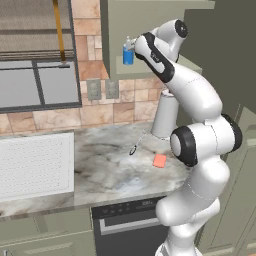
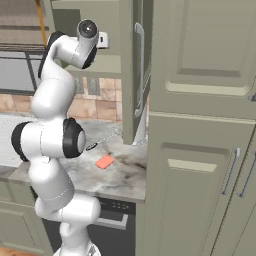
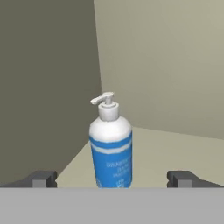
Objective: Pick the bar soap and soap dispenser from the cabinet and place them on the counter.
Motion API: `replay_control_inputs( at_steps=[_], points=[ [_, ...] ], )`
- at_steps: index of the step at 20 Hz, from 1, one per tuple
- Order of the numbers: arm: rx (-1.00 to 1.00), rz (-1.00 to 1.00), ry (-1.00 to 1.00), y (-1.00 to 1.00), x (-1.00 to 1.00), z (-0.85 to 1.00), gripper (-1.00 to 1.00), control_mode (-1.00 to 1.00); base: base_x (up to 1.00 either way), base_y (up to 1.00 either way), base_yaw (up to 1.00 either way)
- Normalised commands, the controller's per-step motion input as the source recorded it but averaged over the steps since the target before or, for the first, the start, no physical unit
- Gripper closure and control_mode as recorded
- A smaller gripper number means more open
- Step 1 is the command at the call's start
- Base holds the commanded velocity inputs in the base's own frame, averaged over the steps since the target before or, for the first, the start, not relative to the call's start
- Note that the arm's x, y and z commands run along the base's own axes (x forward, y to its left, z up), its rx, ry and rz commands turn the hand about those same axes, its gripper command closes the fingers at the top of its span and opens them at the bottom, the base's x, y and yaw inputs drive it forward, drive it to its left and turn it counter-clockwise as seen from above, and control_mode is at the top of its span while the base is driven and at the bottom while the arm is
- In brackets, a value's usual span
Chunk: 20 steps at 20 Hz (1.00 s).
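The blue soap dispenser point(image 3: 111, 148) with its white pump stands upright on the shelf of the open sage-green cabinet point(image 3: 166, 65), close to the left inner wall. My gripper point(image 3: 113, 179) is open, one fingertip on each side of the bottle and a little short of it, touching nothing. In the left base view the arm reaches up to the shelf, and the dispenser point(image 1: 128, 54) shows just left of the hand. The coral-pink bar soap point(image 1: 159, 160) lies flat on the marble-veined counter point(image 1: 110, 165), in front of the paper-towel roll. The bar soap point(image 2: 105, 162) also shows on the counter point(image 2: 125, 175).
A white paper-towel roll point(image 1: 165, 115) stands under the cabinet, with a thin dark-tipped utensil point(image 1: 137, 142) lying beside it. A white perforated panel point(image 1: 35, 165) covers the counter's left. The open cabinet door point(image 2: 127, 75) with its silver handle point(image 2: 141, 70) hangs right of the arm. Tall cupboards point(image 2: 200, 150) stand at the right.
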Motion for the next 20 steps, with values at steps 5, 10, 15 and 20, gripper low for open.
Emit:
replay_control_inputs(
  at_steps=[5, 10, 15, 20],
  points=[
    [-0.02, 0.01, 0.0, 0.02, 0.21, 0.0, -1.0, -1.0, 0.0, 0.0, 0.0],
    [-0.02, 0.01, 0.0, 0.08, 0.22, 0.0, -1.0, -1.0, 0.0, 0.0, 0.0],
    [-0.02, 0.01, 0.0, 0.08, 0.24, 0.0, -1.0, -1.0, 0.0, 0.0, 0.0],
    [-0.01, 0.01, 0.0, 0.04, 0.22, 0.0, -1.0, -1.0, 0.0, 0.0, 0.0]
  ],
)
